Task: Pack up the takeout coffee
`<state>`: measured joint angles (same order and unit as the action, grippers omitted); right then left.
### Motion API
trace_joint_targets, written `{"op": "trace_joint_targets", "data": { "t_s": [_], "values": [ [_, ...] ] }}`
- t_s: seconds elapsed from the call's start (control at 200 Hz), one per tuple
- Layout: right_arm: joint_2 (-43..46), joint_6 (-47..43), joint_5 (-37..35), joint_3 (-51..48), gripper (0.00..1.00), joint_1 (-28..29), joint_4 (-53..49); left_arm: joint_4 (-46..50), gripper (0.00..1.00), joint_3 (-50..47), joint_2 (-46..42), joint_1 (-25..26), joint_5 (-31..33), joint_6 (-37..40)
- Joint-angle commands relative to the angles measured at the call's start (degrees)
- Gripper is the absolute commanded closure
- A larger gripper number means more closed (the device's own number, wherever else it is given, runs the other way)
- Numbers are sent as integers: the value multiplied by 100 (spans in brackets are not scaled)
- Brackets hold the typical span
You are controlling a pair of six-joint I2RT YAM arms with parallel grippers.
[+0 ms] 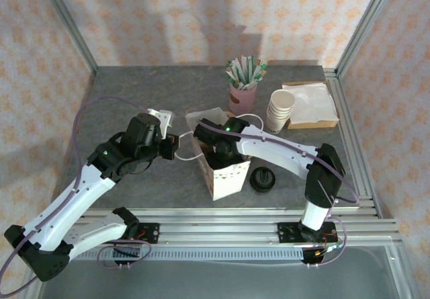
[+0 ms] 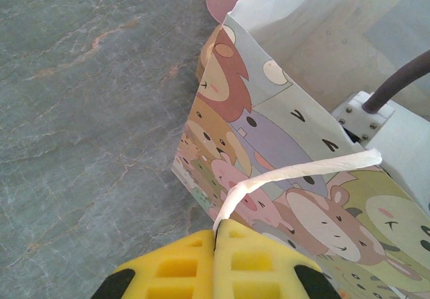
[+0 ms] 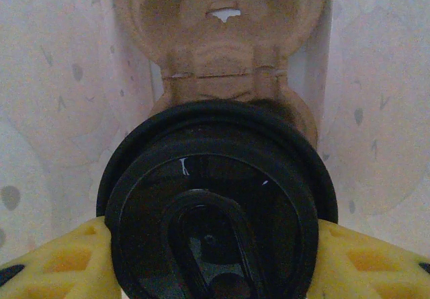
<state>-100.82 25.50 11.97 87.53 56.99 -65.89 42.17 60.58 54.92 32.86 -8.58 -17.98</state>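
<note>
In the top view the left arm [image 1: 80, 191] slants from lower left towards centre, with the left gripper [image 2: 216, 235] pinched shut on a paper handle [image 2: 295, 171]. The right arm [image 1: 282, 148] reaches leftward from lower right with its wrist bent down, and the right gripper [image 3: 215, 265] clamps the takeout coffee [image 3: 215, 178].

Straw holder [image 1: 242, 97], cup stack [image 1: 280, 111], loose lid [image 1: 263, 179]

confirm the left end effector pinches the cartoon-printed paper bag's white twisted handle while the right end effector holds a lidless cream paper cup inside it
Not lidless: the right wrist view shows the right end effector gripping a cup capped with a round black plastic lid inside the cartoon-printed paper bag. The left end effector does pinch the white twisted handle.
</note>
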Motion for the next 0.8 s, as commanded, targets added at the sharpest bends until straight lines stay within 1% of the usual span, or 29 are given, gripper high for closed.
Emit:
{"op": "trace_joint_targets", "data": {
  "t_s": [0.0, 0.225, 0.34, 0.53, 0.796],
  "values": [
    [-699, -45, 446, -556, 48, 256, 98, 11, 98, -3, 18, -34, 126, 4],
    [-826, 3, 616, -870, 48, 299, 266, -7, 98, -4, 50, -29, 134, -2],
    [-747, 79, 1048, -1120, 48, 298, 744, -7, 98, 0, 47, -32, 137, 6],
    [-860, 138, 1196, -1299, 48, 297, 942, -25, 98, 15, 63, -31, 111, -21],
    [-1100, 149, 770, -1423, 48, 298, 694, -51, 98, 24, 98, -31, 76, -47]
  ]
}}
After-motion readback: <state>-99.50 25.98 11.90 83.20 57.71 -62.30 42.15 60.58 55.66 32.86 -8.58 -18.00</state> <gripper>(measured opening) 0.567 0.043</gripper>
